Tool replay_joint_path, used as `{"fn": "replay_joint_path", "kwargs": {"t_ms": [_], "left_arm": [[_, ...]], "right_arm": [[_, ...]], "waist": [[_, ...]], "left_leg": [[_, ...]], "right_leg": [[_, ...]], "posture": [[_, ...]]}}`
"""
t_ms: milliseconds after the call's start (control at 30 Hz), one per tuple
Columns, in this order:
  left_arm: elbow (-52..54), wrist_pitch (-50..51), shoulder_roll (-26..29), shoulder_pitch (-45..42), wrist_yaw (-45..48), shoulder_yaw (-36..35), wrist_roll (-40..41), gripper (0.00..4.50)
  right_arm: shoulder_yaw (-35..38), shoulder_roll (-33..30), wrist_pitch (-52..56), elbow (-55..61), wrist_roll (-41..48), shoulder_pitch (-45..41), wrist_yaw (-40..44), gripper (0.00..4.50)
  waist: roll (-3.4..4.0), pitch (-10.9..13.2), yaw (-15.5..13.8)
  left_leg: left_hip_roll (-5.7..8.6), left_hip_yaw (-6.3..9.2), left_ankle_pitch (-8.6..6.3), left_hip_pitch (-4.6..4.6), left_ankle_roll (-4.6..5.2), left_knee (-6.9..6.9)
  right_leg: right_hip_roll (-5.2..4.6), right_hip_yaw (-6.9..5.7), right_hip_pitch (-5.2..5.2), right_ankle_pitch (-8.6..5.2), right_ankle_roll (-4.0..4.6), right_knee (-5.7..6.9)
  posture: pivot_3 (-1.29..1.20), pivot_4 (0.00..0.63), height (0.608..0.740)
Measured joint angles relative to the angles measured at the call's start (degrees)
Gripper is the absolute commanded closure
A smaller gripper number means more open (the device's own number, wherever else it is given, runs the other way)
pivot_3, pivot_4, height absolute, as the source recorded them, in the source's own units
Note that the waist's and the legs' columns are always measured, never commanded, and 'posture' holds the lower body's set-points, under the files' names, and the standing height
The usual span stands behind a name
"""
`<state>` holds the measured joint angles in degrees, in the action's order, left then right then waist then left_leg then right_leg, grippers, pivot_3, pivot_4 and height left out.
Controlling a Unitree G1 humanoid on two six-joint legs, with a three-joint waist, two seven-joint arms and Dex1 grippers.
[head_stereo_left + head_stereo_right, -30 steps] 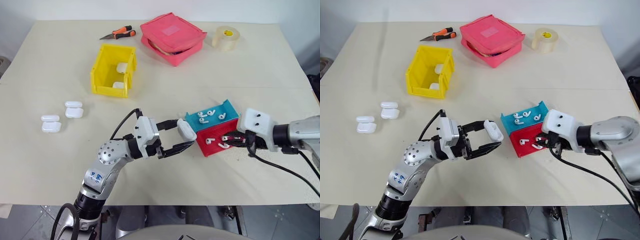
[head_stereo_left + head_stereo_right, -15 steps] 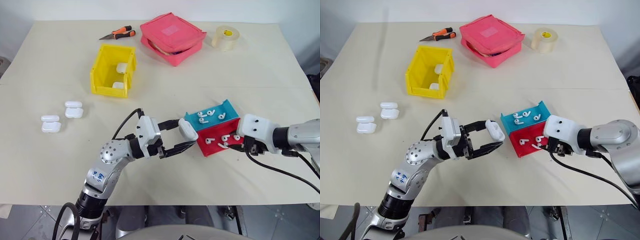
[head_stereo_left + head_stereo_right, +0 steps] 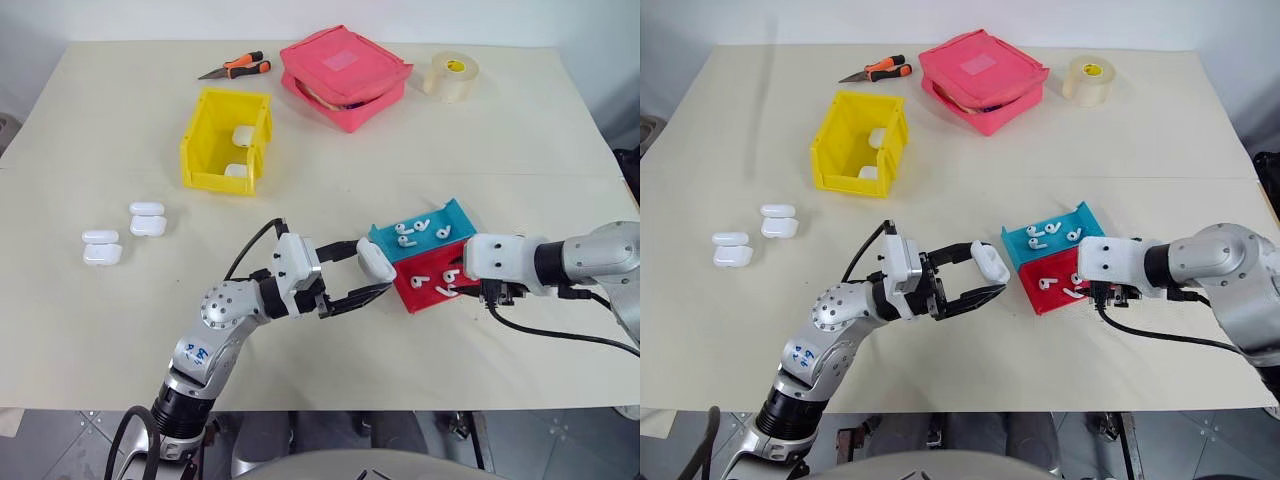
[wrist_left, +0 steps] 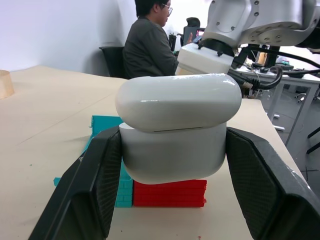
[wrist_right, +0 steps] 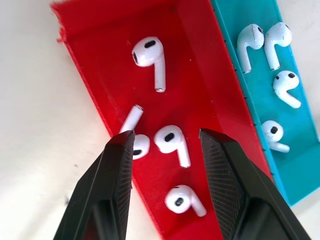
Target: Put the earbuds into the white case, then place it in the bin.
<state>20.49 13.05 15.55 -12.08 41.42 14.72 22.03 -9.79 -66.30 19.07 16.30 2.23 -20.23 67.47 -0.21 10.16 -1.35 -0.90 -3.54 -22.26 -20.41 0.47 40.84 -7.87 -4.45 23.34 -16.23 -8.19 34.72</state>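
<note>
my left gripper (image 3: 366,279) sits at the centre of the head view, its two black fingers clamped on the sides of the white case (image 3: 375,262), lid down, held off the table (image 3: 120,140) just left of the trays. in the left wrist view the case (image 4: 178,125) sits tight between both pads.

my right gripper (image 5: 167,142) hangs over the red tray (image 3: 425,290), at the right of the head view, fingers parted about halfway and gripping nothing. in the right wrist view one of the earbuds (image 5: 172,144) lies in the gap between the fingertips, with three more on the red tray floor around it; one lies partly under a fingertip. four other earbuds lie in the blue tray (image 3: 455,215), which touches the red tray's far side.

the bin (image 3: 205,140) stands in the upper left of the head view, well apart from both grippers, with two white cases inside. two more white cases (image 3: 122,234) lie at the left edge of the table.
</note>
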Motion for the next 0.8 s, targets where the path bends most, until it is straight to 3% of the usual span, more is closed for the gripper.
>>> {"fn": "replay_joint_path", "kwargs": {"t_ms": [800], "left_arm": [[1.25, 0.11, 0.24, 1.06, -0.34, -0.02, 0.00, 1.72]], "right_arm": [[-4.04, 5.34, -9.93, -8.64, -6.26, -4.40, 3.42, 2.36]], "waist": [[0.00, 0.00, 0.02]], "left_leg": [[0.00, -0.01, 0.00, 0.00, -0.01, 0.02]], "right_leg": [[0.00, -0.01, 0.00, 0.00, 0.00, 0.00]], "posture": [[0.00, 0.150, 0.740]]}}
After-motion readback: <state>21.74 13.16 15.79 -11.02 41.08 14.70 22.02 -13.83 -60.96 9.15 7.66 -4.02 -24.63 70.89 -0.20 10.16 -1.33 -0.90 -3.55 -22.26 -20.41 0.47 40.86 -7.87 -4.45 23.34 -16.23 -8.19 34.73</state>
